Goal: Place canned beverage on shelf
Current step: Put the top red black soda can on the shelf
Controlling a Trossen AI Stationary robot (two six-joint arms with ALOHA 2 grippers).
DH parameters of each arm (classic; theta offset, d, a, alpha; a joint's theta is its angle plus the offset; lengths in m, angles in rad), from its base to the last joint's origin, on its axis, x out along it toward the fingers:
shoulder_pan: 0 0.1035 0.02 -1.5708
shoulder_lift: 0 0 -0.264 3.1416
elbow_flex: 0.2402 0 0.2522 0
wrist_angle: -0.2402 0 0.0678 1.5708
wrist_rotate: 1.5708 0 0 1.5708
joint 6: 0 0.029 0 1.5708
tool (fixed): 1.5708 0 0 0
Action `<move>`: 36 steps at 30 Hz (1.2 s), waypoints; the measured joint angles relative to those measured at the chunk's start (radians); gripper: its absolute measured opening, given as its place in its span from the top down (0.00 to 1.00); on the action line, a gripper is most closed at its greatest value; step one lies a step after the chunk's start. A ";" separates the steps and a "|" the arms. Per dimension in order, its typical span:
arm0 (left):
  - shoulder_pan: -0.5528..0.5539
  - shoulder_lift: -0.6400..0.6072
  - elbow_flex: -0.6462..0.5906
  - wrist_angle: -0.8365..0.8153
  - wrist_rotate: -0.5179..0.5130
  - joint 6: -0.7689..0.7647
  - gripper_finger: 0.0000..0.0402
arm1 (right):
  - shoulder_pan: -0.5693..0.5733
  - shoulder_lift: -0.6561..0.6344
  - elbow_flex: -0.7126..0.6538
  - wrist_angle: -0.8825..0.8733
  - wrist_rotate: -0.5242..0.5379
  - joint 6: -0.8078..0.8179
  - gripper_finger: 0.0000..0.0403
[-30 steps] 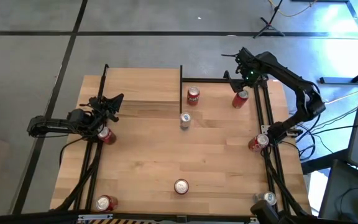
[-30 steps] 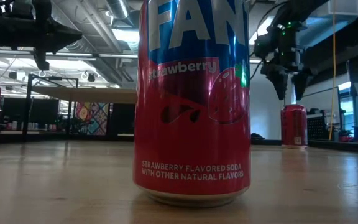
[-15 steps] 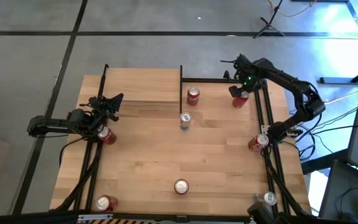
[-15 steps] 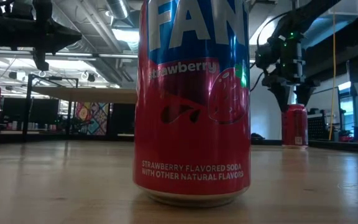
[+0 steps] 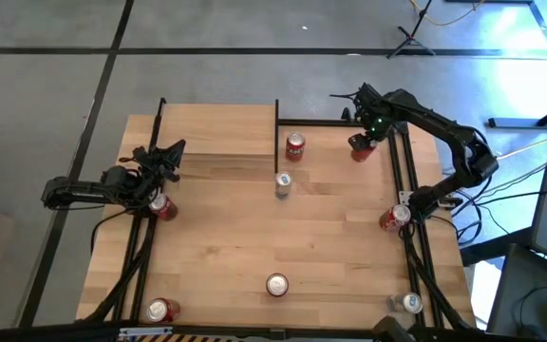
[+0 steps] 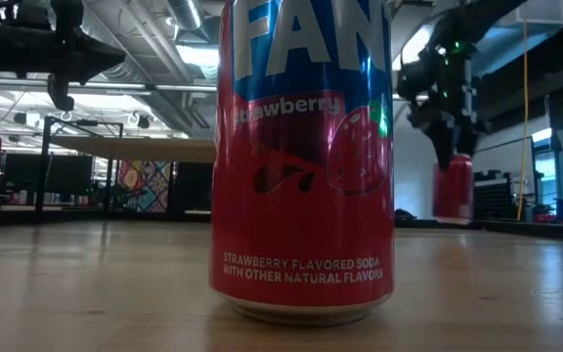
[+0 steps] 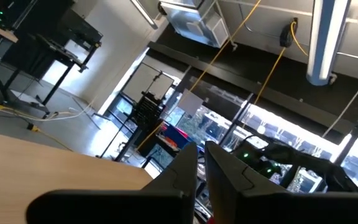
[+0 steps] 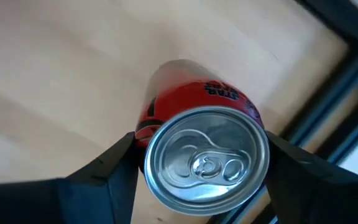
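Closing in around a red can [image 8: 204, 155], the right pincer [image 5: 362, 142] had dropped over the last second from above that can to straddle it at the far right corner of the surface [image 5: 226, 237]; in the right wrist view its two dark fingers [image 8: 114, 171] flanked the silver lid on both sides, narrowed from their wider spread a moment before. They already pressed on the can's wall. In the low view the can [image 6: 454, 191] hung tilted just off the wood with the pincer's fingers down around its top. That descent and narrowing suggested the can was already grasped and the lift just begun, with the carry to come. The shelf [image 5: 218, 133], a light wood board on thin black posts, sat at the far left part of the surface, well apart from this can, so the carry would probably cross the back edge past another red can [image 5: 295, 146] and a silver-topped one [image 5: 283, 183] near the middle. The left pincer [image 5: 164, 163] waited at the left edge, its fingers [image 7: 191, 171] pressed together and holding nothing, just beside a red can [image 5: 163, 206]. Other cans stood toward the near edge, one of them, a strawberry soda can [image 6: 306, 161], filling the low view. A tilted grip on the slick wall could let the can slip once raised.
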 joint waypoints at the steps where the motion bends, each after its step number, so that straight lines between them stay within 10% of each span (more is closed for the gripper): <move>1: 0.000 0.000 0.000 -0.001 0.002 0.000 0.92 | 0.025 0.000 0.018 -0.009 -0.007 -0.019 0.37; 15: 0.000 0.000 0.153 -0.251 0.039 -0.001 0.56 | 0.241 0.050 0.535 -0.053 -0.046 -0.075 0.37; 26: 0.000 0.051 0.222 -0.349 0.059 -0.001 0.49 | 0.329 0.328 1.021 -0.144 -0.047 -0.105 0.37; 36: 0.000 0.202 0.298 -0.346 0.139 0.002 0.41 | 0.404 0.406 1.122 -0.075 -0.135 -0.135 0.37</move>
